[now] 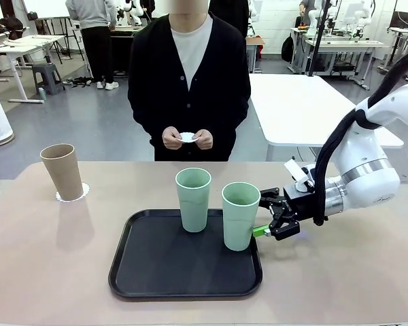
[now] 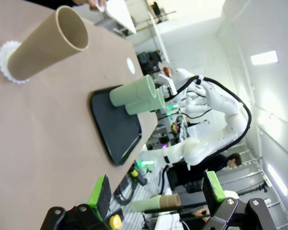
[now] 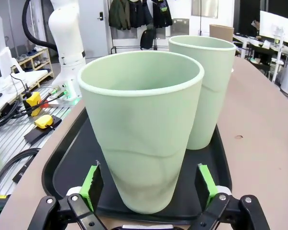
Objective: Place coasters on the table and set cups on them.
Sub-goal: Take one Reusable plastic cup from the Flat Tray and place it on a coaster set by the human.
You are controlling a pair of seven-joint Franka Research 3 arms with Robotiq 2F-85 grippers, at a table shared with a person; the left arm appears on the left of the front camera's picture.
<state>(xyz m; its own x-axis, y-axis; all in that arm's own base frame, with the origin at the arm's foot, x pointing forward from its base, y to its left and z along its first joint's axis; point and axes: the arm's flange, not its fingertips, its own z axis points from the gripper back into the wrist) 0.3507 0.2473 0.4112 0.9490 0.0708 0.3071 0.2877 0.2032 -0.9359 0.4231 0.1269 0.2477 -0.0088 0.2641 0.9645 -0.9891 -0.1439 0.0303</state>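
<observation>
A tan-brown cup (image 1: 61, 171) stands on a white scalloped coaster (image 1: 73, 193) at the table's far left; the same cup (image 2: 45, 43) and coaster (image 2: 6, 62) show in the left wrist view. Two mint-green cups stand on the black tray (image 1: 156, 272): one at the back (image 1: 193, 198), one at the right (image 1: 241, 215). My right gripper (image 1: 264, 214) is open at the right cup's side. In its wrist view the near cup (image 3: 141, 124) sits between the green pads (image 3: 92, 184), with small gaps either side. My left gripper (image 2: 158, 191) hangs open above the table, holding nothing. The person's hands hold another coaster (image 1: 188, 138).
The person stands at the far edge, facing the tray. The second green cup (image 3: 206, 86) stands close behind the near one. Bare beige table (image 1: 347, 278) lies right of the tray and between the tray and the tan cup. A white table (image 1: 306, 102) stands behind.
</observation>
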